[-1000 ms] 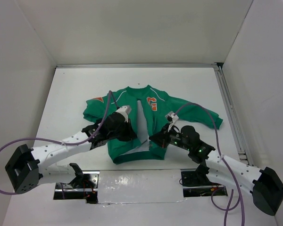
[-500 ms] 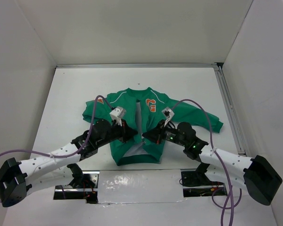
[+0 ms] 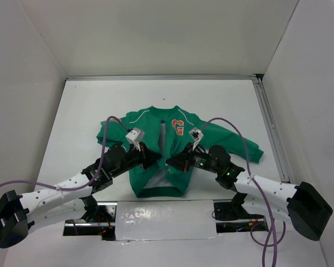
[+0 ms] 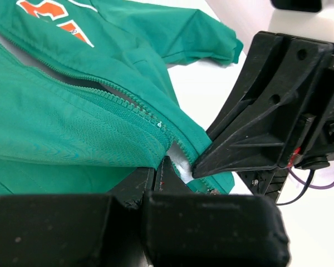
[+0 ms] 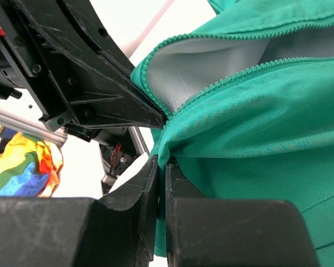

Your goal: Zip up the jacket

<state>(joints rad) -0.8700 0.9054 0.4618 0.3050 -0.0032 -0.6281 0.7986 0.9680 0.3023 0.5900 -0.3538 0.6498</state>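
Note:
The green jacket [image 3: 156, 144] lies front up on the white table, collar far, orange "G" [image 3: 178, 127] on its chest, its zip open and grey lining showing. My left gripper [image 3: 155, 160] is shut on the jacket's left front panel low by the zip; the pinched fabric [image 4: 100, 133] shows in the left wrist view. My right gripper [image 3: 174, 163] is shut on the right front panel [image 5: 256, 128] at the zip edge. The two grippers [image 4: 161, 167] [image 5: 162, 167] nearly touch above the hem. The zip teeth [image 4: 128, 103] run open up to the collar.
White walls enclose the table [image 3: 78, 111] on three sides. A metal rail [image 3: 270, 128] runs along the right edge. The arm bases and brackets [image 3: 234, 214] sit at the near edge. Purple cables [image 3: 236, 130] arc over both arms.
Both grippers have risen a little, the right one also moving slightly toward the middle, holding the two front panels at the lower zip. The jacket has kept about the same width and place on the table.

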